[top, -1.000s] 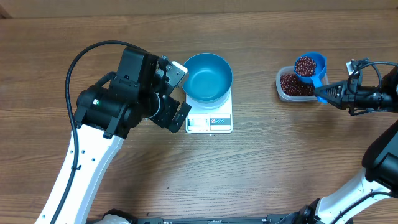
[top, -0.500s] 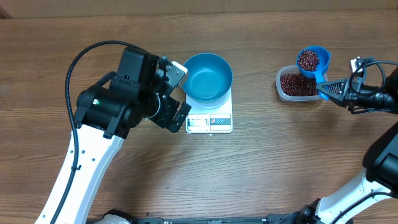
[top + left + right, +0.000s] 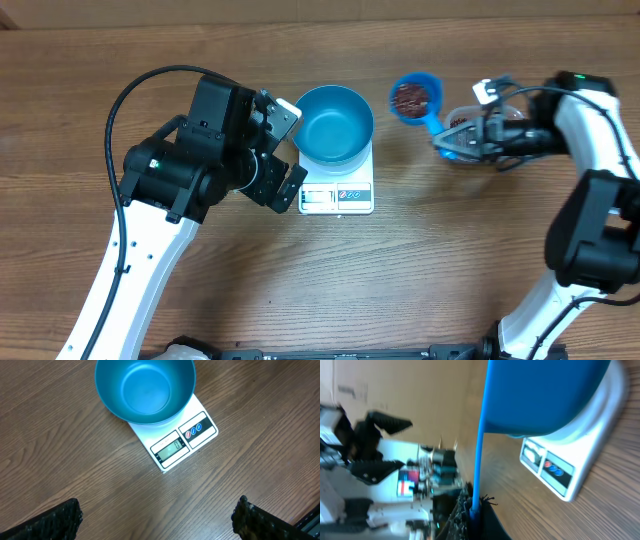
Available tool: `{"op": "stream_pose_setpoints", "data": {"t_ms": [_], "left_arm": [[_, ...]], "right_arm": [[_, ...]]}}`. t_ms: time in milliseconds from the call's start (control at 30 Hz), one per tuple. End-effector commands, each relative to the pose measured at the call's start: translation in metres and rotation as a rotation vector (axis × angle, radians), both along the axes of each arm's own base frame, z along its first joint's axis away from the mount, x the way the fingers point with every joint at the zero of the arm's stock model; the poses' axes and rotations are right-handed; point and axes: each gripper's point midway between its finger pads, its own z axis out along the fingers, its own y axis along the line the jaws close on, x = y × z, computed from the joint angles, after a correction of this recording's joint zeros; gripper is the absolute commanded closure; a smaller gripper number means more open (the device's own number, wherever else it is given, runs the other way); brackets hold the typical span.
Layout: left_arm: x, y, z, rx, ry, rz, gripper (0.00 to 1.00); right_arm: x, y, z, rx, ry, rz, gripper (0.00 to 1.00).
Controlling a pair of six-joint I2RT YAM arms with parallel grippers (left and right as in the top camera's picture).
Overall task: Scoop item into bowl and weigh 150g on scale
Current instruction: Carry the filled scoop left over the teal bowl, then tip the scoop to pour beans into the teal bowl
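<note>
Two grippers show overhead. The left gripper (image 3: 289,148) gapes wide just left of the empty blue bowl (image 3: 335,120), which sits on the white scale (image 3: 338,196) at mid-frame. The right gripper (image 3: 450,146) pinches the handle of a blue scoop (image 3: 432,120) heaped with red-brown beans (image 3: 411,97), just right of the bowl.

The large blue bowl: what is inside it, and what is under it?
Inside the bowl nothing shows, only its bare blue bottom. Under it stands the white scale. Only the scale's front part, with the display and buttons, is visible; the rest of its top is covered by the bowl.
</note>
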Motion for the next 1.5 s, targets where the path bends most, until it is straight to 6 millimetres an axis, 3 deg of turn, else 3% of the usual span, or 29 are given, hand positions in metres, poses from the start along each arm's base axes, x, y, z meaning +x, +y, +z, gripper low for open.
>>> {"op": "stream_pose_setpoints", "data": {"t_ms": [0,200,567,867,1267,1467], "left_arm": [[0.0,-0.001,0.001,0.0,-0.001,-0.015,0.0],[0.0,-0.001,0.001,0.0,-0.001,-0.015,0.0],[0.0,-0.001,0.001,0.0,-0.001,-0.015,0.0],[0.0,-0.001,0.001,0.0,-0.001,-0.015,0.0],[0.0,-0.001,0.001,0.0,-0.001,-0.015,0.0],[0.0,-0.001,0.001,0.0,-0.001,-0.015,0.01]], "right_arm": [[-0.002,0.032,0.006,0.047,-0.063,0.068,0.96],[-0.005,0.067,-0.001,0.034,-0.195,0.181,0.96],[0.03,0.071,-0.025,-0.092,-0.46,0.216,0.96],[0.036,0.089,-0.052,-0.279,-0.579,0.325,0.96],[0.055,0.074,-0.059,-0.492,-0.627,0.348,0.96],[0.057,0.071,-0.05,-0.524,-0.665,0.34,0.96]]}}
